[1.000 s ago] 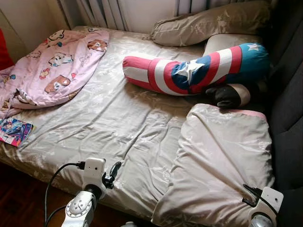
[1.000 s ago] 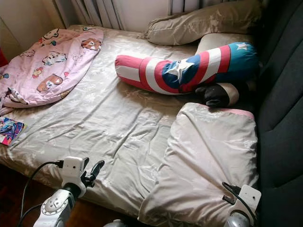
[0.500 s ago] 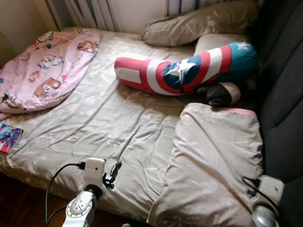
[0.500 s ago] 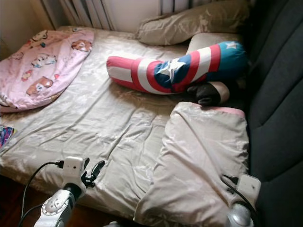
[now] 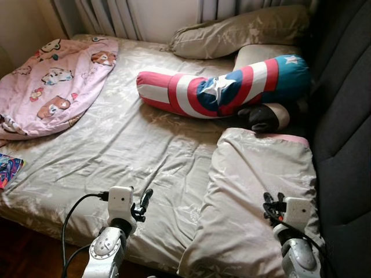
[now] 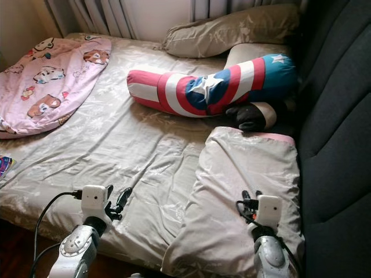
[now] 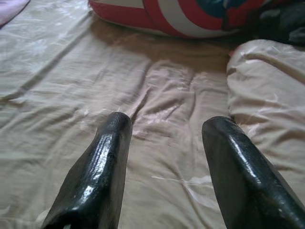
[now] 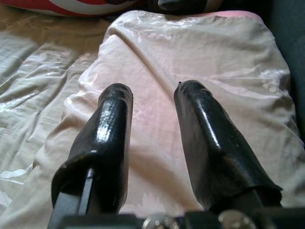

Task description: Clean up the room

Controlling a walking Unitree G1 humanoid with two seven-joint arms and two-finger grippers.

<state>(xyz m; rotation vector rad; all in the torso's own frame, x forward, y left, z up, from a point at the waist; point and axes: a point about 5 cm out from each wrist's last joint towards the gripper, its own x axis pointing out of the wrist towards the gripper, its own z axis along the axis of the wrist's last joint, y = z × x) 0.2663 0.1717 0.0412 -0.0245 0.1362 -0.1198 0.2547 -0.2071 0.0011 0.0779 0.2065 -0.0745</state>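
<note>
Two end effectors (left (image 7: 164,138), right (image 8: 152,112)) gape wide above pillow (image 5: 261,191) and sheet (image 5: 127,150).

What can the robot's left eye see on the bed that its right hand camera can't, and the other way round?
The left eye view alone takes in the pink cartoon blanket, the beige pillow by the curtains and the colourful booklet. The right wrist view alone gives a close look at the right gripper with its black fingers apart. Both show the shiny pillow, the striped star bolster and the bedsheet.
</note>
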